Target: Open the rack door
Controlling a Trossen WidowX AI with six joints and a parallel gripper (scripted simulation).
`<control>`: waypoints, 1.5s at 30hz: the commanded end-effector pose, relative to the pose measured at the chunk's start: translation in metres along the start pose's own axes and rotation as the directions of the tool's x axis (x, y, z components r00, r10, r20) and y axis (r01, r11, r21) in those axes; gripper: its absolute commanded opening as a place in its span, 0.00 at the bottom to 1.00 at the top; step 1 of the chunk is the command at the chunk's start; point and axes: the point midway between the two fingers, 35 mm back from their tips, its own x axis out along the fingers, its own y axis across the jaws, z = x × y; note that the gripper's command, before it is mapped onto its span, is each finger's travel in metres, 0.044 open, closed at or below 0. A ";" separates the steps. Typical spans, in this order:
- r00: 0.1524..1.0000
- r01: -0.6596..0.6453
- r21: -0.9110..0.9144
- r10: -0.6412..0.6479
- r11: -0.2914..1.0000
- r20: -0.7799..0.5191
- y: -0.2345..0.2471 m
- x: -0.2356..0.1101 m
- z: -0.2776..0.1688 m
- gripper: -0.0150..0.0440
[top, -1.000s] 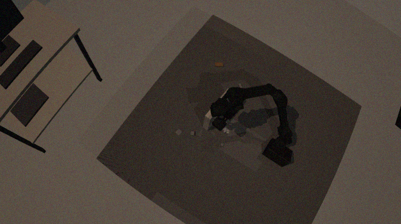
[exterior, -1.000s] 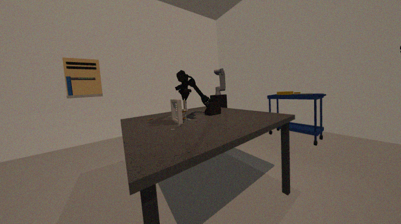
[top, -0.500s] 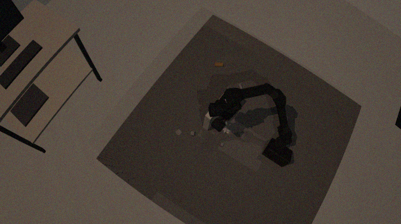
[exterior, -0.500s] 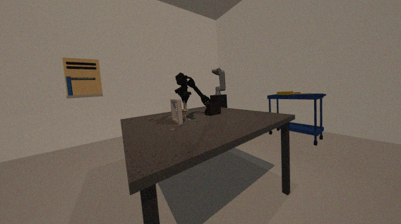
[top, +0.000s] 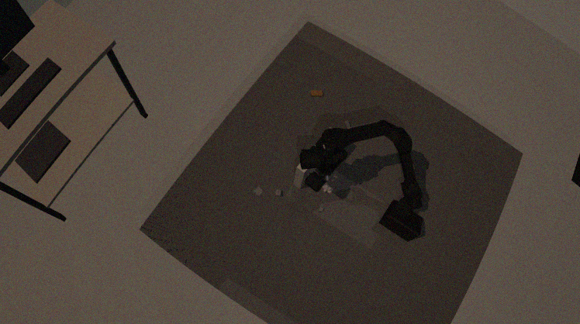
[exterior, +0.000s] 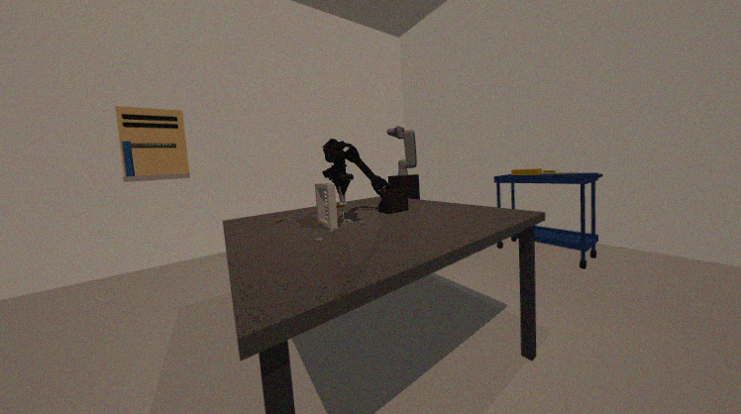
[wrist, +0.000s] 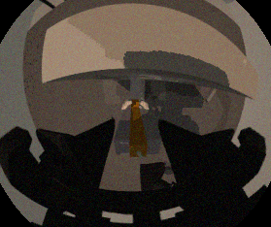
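We list, on the tabletop (top: 239, 226) (exterior: 382, 257): one rack frame (top: 300, 176) (exterior: 328, 205), standing upright; one robot arm (top: 395, 129) (exterior: 363, 165), its base (top: 402, 221) (exterior: 394, 201) to the right of the frame in the top and exterior views; one end effector (exterior: 342, 199) (wrist: 137, 123), just beside the frame in the exterior view. We enter one small block (top: 316, 93) (exterior: 278, 221), apart from the frame, above it in the top view, and two small pieces, one (top: 278, 192) nearer the frame, the other (top: 257, 191) (exterior: 318, 239) farther left. Off the tabletop, we record one cart (exterior: 582, 218) to the right in the exterior view and one wall board (exterior: 156, 160) to the left.
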 end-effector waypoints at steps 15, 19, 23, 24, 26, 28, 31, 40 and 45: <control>1.000 0.004 -0.009 -0.004 1.000 -0.012 0.001 0.005 -0.002 0.32; 1.000 0.004 -0.009 -0.004 1.000 -0.012 0.001 0.005 -0.002 0.30; 1.000 0.003 -0.081 -0.004 0.997 -0.012 0.001 0.005 -0.002 0.30; 1.000 0.002 -0.130 -0.004 0.991 -0.012 0.001 0.005 -0.002 0.30; 1.000 0.001 -0.227 -0.004 0.974 -0.012 0.001 0.005 -0.002 0.30; 1.000 0.000 -0.322 -0.004 0.947 -0.012 0.001 0.005 -0.002 0.30; 1.000 -0.002 -0.458 -0.004 0.889 -0.012 0.001 0.005 -0.002 0.30; 1.000 -0.008 -0.795 -0.004 0.607 -0.012 0.001 0.005 -0.002 0.30; 1.000 -0.010 -0.919 -0.004 0.394 -0.012 0.001 0.005 -0.002 0.30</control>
